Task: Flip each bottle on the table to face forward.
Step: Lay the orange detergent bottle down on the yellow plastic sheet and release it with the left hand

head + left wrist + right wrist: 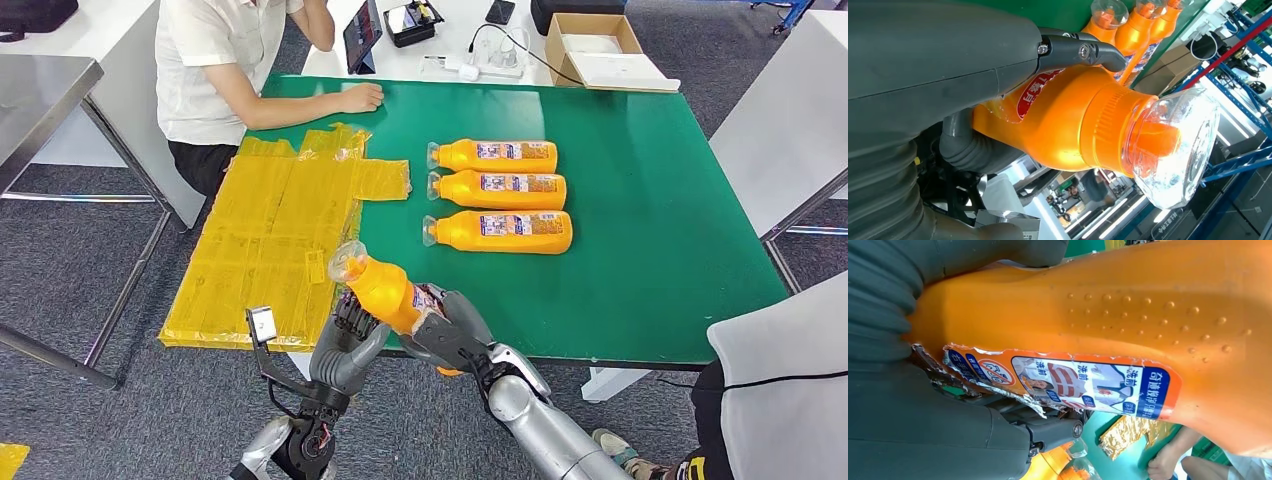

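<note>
An orange bottle (385, 287) with a clear cap is held up over the near edge of the green table (650, 250), cap pointing up and to the left. My left hand (350, 342) holds it from the left, its fingers (1083, 51) wrapped over the body (1068, 125). My right hand (452, 335) grips the lower body from the right, close against the torn label (1083, 382) on the orange side (1148, 305). Three more orange bottles (495, 155) (500, 188) (500, 231) lie side by side mid-table, labels up, caps to the left.
A yellow plastic sheet (280, 240) covers the table's left part and hangs over its edge. A seated person rests a hand (360, 97) on the far left corner. A cardboard box (595, 45) and a tablet (362, 35) stand behind. Another person (780, 380) stands at the near right.
</note>
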`<action>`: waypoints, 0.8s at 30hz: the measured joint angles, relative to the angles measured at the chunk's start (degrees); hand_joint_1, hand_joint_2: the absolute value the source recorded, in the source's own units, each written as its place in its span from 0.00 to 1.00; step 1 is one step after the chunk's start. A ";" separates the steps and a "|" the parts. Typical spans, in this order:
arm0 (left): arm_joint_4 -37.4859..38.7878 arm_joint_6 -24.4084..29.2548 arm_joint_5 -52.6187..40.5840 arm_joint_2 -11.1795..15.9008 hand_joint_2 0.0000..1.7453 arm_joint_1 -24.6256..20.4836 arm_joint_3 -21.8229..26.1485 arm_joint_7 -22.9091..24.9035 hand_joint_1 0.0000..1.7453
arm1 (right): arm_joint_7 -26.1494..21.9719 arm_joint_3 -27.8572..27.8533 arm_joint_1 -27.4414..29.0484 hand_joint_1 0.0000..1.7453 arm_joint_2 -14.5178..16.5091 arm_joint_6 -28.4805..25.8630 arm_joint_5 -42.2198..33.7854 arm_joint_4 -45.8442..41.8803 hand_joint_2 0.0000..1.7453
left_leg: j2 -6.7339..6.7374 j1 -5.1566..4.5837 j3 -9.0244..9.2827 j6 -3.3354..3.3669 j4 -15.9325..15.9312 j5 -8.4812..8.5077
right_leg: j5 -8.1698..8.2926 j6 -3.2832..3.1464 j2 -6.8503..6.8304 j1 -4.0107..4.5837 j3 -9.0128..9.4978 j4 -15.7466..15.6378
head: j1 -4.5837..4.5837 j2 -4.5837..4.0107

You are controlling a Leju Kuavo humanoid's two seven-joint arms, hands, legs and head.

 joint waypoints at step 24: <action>0.29 -3.49 -2.94 0.48 1.00 0.66 0.03 -3.80 0.00 | 2.94 2.11 -0.93 1.00 -0.54 -3.69 7.31 -1.32 1.00 | 0.01 0.00 -0.02 0.00 0.00 0.00 | 0.00 0.00 0.00 0.00 -0.03 0.00 | 0.00 0.00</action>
